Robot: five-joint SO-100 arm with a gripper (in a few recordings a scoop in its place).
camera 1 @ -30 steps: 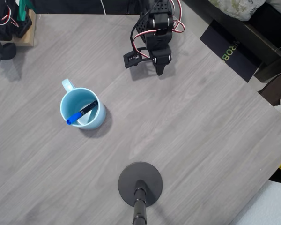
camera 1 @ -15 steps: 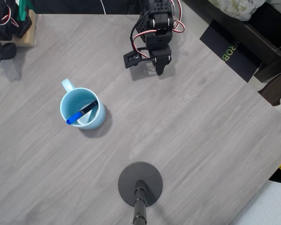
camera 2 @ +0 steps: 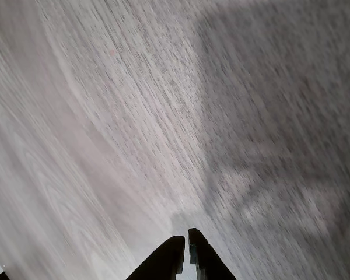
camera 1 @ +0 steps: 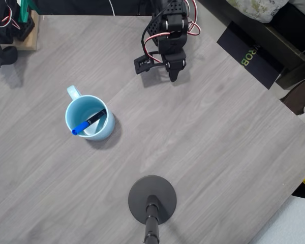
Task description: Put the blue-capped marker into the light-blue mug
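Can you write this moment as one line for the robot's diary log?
marker: blue-capped marker inside light-blue mug | gripper: shut, empty, over bare table away from mug | task: looks done

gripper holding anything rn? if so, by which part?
Nothing held. The gripper is shut on air above bare table. The blue-capped marker lies inside the light-blue mug, apart from the arm.

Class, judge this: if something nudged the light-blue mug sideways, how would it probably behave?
The light-blue mug looks squat and wide, so it would probably slide rather than tip. It looks glazed, so likely slippery and breakable. The blue-capped marker leaning inside may shift.
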